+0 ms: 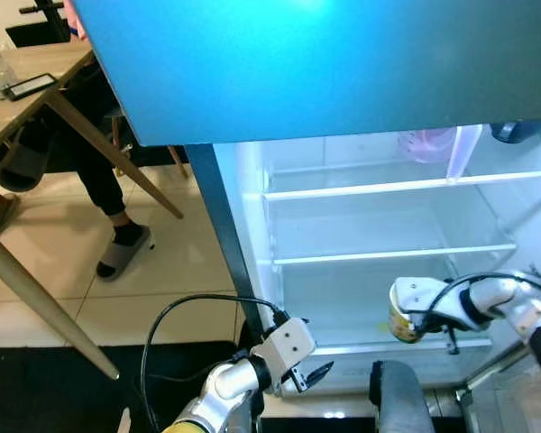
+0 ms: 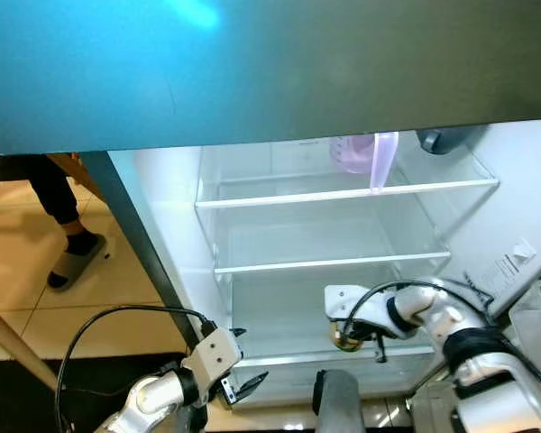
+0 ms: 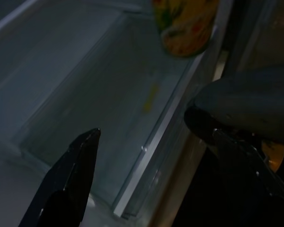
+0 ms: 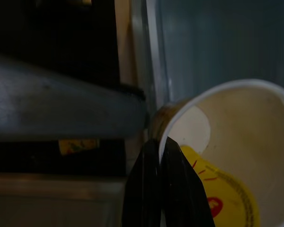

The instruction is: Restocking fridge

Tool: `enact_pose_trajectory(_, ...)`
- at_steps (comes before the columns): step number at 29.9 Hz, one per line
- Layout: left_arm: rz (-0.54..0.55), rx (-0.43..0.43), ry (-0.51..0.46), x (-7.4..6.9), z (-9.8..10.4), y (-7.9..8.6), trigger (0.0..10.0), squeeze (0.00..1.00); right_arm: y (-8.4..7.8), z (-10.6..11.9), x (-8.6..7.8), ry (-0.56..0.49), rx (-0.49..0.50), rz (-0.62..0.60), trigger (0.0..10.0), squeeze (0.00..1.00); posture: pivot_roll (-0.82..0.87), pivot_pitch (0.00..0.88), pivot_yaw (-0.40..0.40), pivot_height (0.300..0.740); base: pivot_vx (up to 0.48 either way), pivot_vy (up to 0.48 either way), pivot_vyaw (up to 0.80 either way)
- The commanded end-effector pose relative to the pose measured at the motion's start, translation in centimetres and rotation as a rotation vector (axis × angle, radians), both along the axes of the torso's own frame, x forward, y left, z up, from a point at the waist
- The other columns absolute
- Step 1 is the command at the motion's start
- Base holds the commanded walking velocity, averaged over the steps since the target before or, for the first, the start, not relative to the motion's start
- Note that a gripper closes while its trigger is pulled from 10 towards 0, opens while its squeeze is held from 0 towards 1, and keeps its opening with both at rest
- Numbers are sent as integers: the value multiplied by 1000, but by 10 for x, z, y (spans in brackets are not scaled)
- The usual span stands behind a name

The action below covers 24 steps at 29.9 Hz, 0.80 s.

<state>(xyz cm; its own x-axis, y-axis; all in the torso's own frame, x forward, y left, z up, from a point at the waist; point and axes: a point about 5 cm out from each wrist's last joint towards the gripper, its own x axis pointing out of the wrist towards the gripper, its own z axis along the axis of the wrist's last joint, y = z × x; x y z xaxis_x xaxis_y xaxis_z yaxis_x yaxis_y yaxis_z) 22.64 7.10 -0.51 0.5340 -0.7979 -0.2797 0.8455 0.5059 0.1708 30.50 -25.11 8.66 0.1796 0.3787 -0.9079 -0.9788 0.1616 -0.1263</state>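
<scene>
Open fridge (image 1: 379, 225): right end effector (image 1: 398, 317) clamps a yellow cup (image 1: 402, 323) at the bottom shelf; left end effector (image 1: 311, 374) gapes empty nearby.

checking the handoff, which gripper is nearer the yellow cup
Right. The right gripper holds the yellow cup at the fridge's lower shelf; the left gripper hangs open, lower and further left.

Wooden table (image 1: 36, 95) — a seated person's slippered foot (image 1: 123, 253).
</scene>
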Motion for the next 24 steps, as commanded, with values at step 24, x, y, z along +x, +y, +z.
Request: enact_pose_trajectory(24,52,-26,-5,-3,-3,-3,10000,0,16,103,24,-374,140,1,10000,0,-42,19,18,566,0,0,0)
